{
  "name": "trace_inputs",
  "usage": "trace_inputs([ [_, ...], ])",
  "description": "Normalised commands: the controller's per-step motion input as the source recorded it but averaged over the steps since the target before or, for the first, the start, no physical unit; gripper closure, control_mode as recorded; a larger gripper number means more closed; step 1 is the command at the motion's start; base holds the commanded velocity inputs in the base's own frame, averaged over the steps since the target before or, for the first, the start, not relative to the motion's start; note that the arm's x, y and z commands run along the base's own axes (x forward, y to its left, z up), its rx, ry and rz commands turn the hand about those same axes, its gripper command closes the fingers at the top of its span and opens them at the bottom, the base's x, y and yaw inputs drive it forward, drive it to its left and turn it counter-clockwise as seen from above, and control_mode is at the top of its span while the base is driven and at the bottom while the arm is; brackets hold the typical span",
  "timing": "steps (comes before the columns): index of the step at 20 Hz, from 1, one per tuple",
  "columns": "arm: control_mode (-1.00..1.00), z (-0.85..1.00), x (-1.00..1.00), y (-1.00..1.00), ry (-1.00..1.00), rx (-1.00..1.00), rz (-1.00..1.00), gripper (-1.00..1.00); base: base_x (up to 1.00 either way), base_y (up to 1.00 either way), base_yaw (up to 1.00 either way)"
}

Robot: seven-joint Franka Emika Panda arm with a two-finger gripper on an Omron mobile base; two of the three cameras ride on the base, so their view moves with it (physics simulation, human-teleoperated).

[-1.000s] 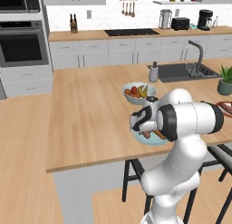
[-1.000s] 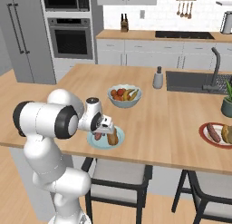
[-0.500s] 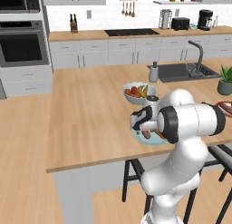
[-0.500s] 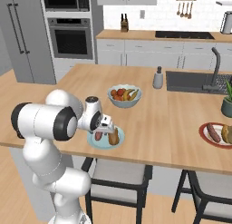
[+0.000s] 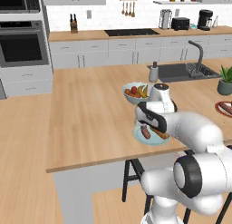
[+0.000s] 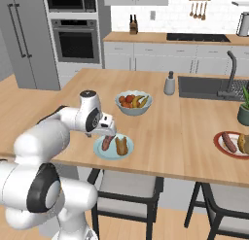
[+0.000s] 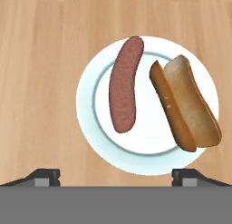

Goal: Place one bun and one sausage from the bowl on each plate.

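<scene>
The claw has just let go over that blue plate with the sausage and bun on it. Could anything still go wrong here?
Possibly. The open claw hovers close above the light blue plate, so a careless pull-away might clip the bun or the sausage. That plate also sits near the counter's front edge, where a nudge could push it off.

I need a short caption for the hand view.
Reddish-brown sausage and split golden-tan bun lying side by side on a round light blue plate.

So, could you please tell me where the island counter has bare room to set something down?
The widest free patch is the wooden counter left of the fruit bowl and light blue plate, running back to the far edge. It is crowded on the plate: a sausage and bun lie side by side under the open claw. The red-rimmed plate is also occupied.
</scene>
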Motion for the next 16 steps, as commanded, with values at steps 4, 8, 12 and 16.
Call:
trace_inputs([
  [4,-1.0,0.9,-0.97,0.0,0.0,0.0,-0.03,-1.0,0.0,0.0,0.0],
  [8,-1.0,0.86,-0.9,-0.04,0.0,0.0,-0.06,-1.0,0.0,0.0,0.0],
  [12,-1.0,0.7,-0.96,0.0,0.0,0.0,-0.04,-1.0,0.0,0.0,0.0],
  [16,-1.0,0.86,-0.59,0.0,0.0,0.0,-0.02,-1.0,0.0,0.0,0.0],
])
